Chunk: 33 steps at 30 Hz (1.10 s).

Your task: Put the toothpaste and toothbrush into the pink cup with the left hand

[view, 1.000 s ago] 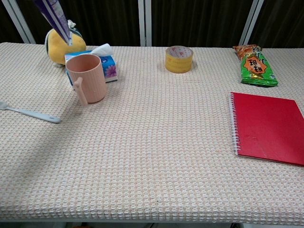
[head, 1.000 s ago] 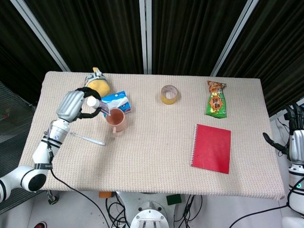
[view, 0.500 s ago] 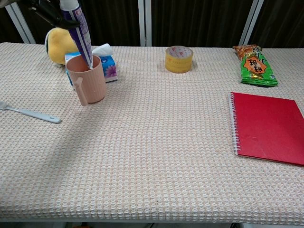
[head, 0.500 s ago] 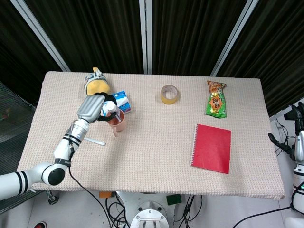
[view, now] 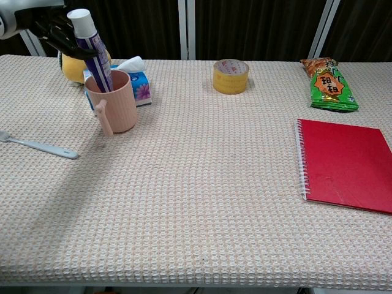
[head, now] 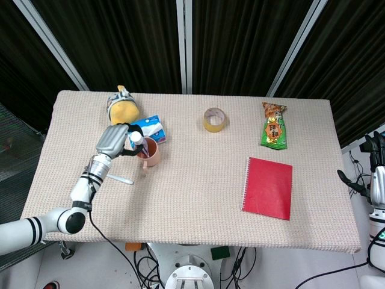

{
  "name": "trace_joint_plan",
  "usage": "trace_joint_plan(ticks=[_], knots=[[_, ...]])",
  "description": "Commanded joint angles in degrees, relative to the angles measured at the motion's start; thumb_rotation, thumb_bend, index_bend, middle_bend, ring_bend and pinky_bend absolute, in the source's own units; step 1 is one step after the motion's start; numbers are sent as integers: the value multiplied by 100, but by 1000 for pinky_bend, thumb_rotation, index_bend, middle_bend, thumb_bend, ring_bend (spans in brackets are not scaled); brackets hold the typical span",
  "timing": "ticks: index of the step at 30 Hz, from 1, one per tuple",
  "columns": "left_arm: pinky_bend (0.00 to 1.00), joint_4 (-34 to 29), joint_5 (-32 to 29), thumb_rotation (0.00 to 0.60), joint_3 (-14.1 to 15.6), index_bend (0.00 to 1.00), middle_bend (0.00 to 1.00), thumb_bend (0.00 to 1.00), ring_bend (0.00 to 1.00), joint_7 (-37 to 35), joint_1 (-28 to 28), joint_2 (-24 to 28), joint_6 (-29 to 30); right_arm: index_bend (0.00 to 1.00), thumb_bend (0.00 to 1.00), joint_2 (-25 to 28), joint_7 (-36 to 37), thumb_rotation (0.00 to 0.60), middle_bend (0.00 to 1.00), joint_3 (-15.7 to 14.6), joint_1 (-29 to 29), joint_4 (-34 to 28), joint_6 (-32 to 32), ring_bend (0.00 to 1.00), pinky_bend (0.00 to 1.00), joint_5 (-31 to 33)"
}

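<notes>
Since the earlier frames, your left robot hand (view: 52, 27) has carried the toothpaste (view: 90, 50) from up in the air down into the pink cup (view: 113, 101); the tube now stands in it, cap end up, leaning a little toward the far left. Your fingers are still wrapped around its upper part, so it is gripped, not released. The toothbrush (view: 38, 146) lies flat on the counter (view: 202, 202), to the left of the cup and nearer to you, untouched.

Watch the release. If you open while the tube leans on the rim, I judge that its weight could tip the light cup toward the tissue pack (view: 136, 78) just behind it, or the tube could flop out. If you pull away sideways, your fingers may drag the tube or catch the rim; lift clear upward instead.

The toothbrush is thin and lies flat on the woven cloth, so a pinch may slip or snag. Coming back with it, you could knock the standing tube or the cup's handle.

Your right robot hand (head: 378, 174) hangs off the right edge of the counter, fingers apart, holding nothing
</notes>
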Motion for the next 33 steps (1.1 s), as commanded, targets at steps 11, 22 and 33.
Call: trace_joint_plan(ticks=[11,22,33], knots=[[289,544,567,600,201,505,289,326,213,-557,142,-340,-153,0,448,-38,64,600,0,55,-36,110,-42,0,0,136],[289,725,600,600,219,409,281,320,213,-541,145,-437,-232,0,449,-65,84,600,0,53,-41,163,-88,0,0,156],[288,736,702,600,235,253,279,320,213,-620,177,-424,-297,0,449,-54,104,600,0,65,-52,170,-104,0,0,170]])
